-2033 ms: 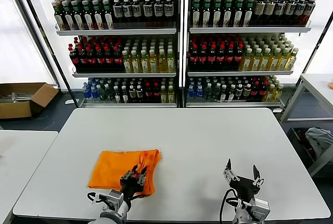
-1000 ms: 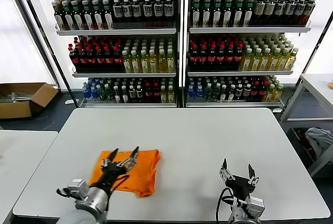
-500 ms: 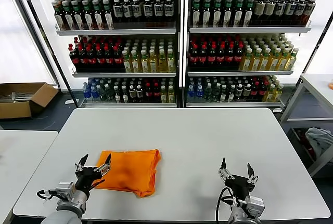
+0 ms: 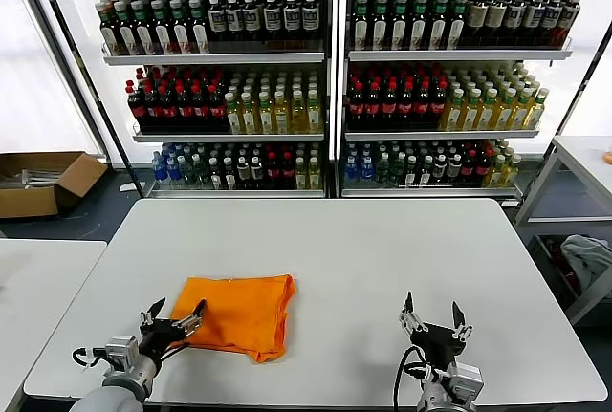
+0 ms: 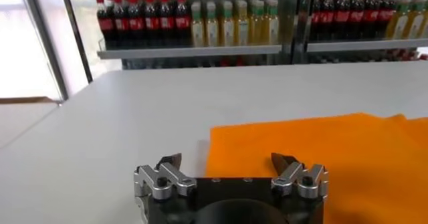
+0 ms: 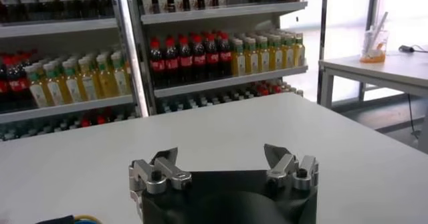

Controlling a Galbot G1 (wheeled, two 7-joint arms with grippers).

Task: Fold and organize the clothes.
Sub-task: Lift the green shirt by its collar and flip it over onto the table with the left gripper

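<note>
The clothes are one bright orange T-shirt (image 4: pixel 237 312), folded into a flat rectangle on the white table (image 4: pixel 363 249), left of centre near the front edge. My left gripper (image 4: pixel 174 316) hovers open and empty at the shirt's near left corner, just off the cloth. In the left wrist view the orange T-shirt (image 5: pixel 321 145) spreads ahead of the open left gripper (image 5: pixel 228 158). My right gripper (image 4: pixel 428 314) stands open and empty over bare table at the front right, well apart from the shirt; the right wrist view shows this right gripper (image 6: pixel 221 153) with nothing between its fingers.
Shelves of bottles (image 4: pixel 325 77) stand behind the table. A cardboard box (image 4: pixel 43 183) lies on the floor at the left. A second white table (image 4: pixel 38 278) adjoins on the left. Another table (image 4: pixel 583 159) and a grey cloth heap (image 4: pixel 585 257) are at the right.
The left gripper let go of the shirt's fold, opened, and moved to the left. The shirt now lies flat and folded. The right gripper barely moved.
</note>
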